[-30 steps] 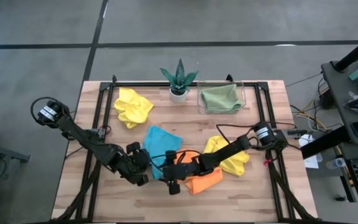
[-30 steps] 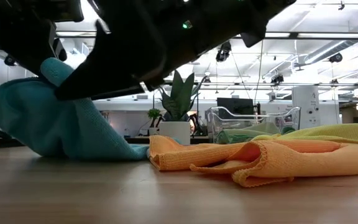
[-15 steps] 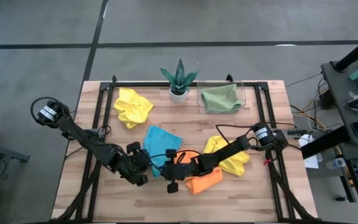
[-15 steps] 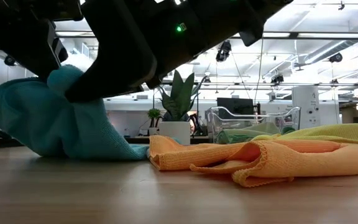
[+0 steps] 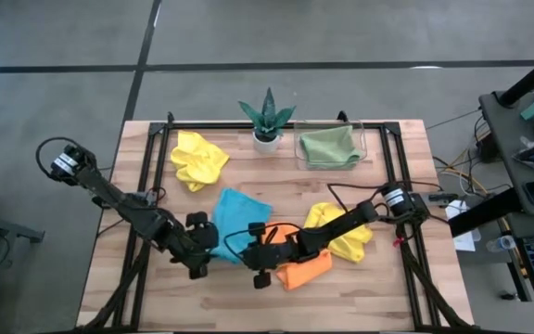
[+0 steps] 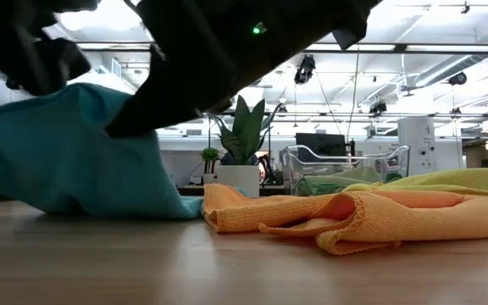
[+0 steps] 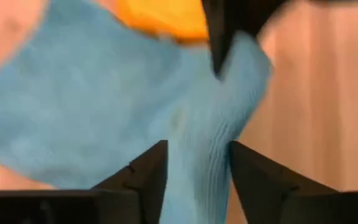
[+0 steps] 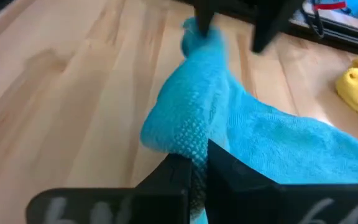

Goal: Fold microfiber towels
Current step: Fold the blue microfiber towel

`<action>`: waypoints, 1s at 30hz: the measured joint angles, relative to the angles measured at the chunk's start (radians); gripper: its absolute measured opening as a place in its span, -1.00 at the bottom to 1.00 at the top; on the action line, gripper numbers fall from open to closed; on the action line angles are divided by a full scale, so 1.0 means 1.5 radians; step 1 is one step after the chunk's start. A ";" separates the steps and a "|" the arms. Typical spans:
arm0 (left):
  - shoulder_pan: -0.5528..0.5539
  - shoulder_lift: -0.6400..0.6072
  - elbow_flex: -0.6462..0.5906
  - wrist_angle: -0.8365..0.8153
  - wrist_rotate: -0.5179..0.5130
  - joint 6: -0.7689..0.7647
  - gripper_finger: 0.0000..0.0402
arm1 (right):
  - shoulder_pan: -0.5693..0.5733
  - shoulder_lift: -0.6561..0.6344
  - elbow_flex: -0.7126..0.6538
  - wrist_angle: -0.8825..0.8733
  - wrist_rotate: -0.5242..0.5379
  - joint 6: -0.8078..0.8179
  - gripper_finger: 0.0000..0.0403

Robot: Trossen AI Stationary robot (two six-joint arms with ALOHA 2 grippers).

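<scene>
- A sky blue towel (image 6: 74, 157) stands bunched up at the left, its lower edge on the wooden table (image 6: 142, 263).
- Dark arm parts (image 6: 227, 51) hang over it, touching its top.
- An orange towel (image 6: 346, 216) lies crumpled just beside it, with a yellow towel (image 6: 464, 180) behind.
- Farther back stand a spiky green potted plant (image 6: 242, 148) and a clear plastic tray (image 6: 346, 165).

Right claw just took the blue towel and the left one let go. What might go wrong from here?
1. The right claw pinches only a bunched edge of the blue towel, so it may slip out.
2. The open left claw straddles a ridge of that towel and might snag it.
3. The orange towel touches the blue one and could drag along.
</scene>
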 joint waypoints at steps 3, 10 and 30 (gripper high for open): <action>-0.011 0.003 -0.006 -0.004 0.049 -0.020 -0.10 | 0.001 -0.003 0.000 -0.026 -0.036 0.001 -0.95; -0.074 0.060 -0.036 0.047 0.055 -0.109 -0.07 | 0.001 -0.002 -0.003 -0.040 -0.046 0.020 -0.96; -0.087 0.261 -0.022 0.157 -0.039 -0.209 -0.07 | 0.000 -0.001 -0.004 -0.020 -0.046 0.051 -0.96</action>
